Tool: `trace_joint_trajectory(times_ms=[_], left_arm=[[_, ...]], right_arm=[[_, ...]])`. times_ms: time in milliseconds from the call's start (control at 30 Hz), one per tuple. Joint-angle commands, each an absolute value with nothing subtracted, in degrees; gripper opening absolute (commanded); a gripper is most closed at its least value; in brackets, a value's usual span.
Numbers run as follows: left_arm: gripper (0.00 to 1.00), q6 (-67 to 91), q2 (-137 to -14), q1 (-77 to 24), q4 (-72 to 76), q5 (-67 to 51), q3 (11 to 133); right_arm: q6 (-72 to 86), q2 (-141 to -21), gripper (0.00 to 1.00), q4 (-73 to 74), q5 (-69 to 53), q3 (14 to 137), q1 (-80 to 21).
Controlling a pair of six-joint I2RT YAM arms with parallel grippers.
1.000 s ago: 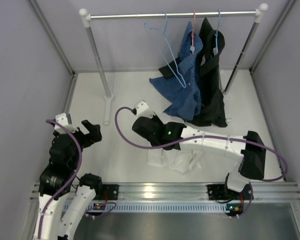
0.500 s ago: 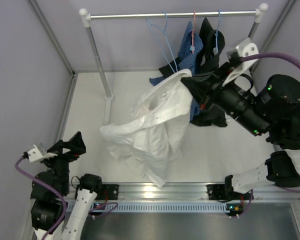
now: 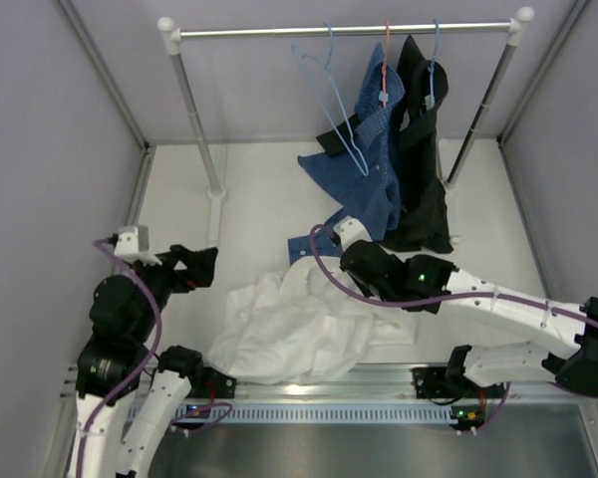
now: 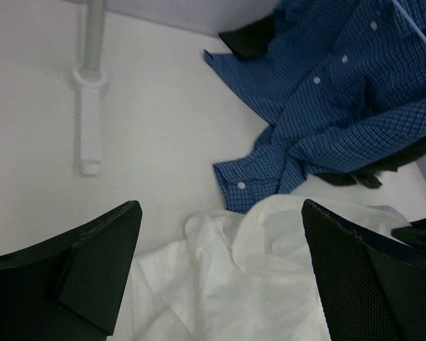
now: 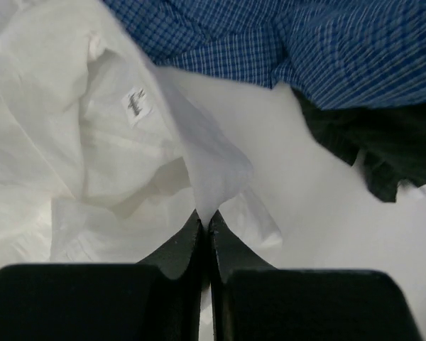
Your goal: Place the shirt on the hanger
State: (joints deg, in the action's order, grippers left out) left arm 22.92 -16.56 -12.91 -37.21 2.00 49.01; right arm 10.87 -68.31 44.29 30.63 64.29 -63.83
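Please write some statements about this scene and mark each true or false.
1. The right gripper is shut on a fold of the white shirt. True.
2. The left gripper holds the light-blue hanger. False: it is open and empty; the hanger hangs bare on the rail.
3. The white shirt hangs on the rail. False: it lies crumpled on the table.
4. The blue checked shirt hangs from the rail. True.

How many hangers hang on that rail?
3: the empty light-blue hanger leftmost, the red hanger carrying the blue checked shirt, the darker blue hanger carrying the black garment.
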Motion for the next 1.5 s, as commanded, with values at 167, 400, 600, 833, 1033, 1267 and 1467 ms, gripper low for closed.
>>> trace_joint_trajectory(times_ms=[167, 400, 600, 833, 1033, 1267, 1467], left_arm=[[0.98, 30.7, -38.5, -17.1, -25.8, -16.3, 45.9], [0.98, 31.6, -56.0, -48.2, -22.0, 14.3, 46.0], [0.98, 29.5, -64.6, -48.5, -19.1, 15.2, 45.2], [0.88, 24.5, -68.0, -48.4, -7.0, 8.6, 41.0], [0.59, 23.3, -72.4, -48.4, -2.1, 5.0, 40.5], [0.10, 24.8, -71.6, -48.4, -2.4, 7.4, 40.2], [0.00, 28.2, -63.6, -48.5, -18.7, 19.4, 46.5]], right_arm=[[22.0, -59.4, 0.00, 34.8, 29.4, 54.3, -59.9], [22.2, -52.6, 0.00, 32.9, 28.8, 51.2, -57.7], [18.2, -41.4, 0.01, 28.3, 24.3, 44.2, -57.6], [19.2, -39.5, 0.02, 28.2, 22.2, 43.7, -57.6], [19.3, -39.0, 0.02, 27.2, 20.7, 43.2, -57.6], [19.8, -39.5, 0.02, 27.2, 21.6, 43.1, -57.6], [21.0, -41.6, 0.06, 27.2, 22.7, 44.4, -57.5]])
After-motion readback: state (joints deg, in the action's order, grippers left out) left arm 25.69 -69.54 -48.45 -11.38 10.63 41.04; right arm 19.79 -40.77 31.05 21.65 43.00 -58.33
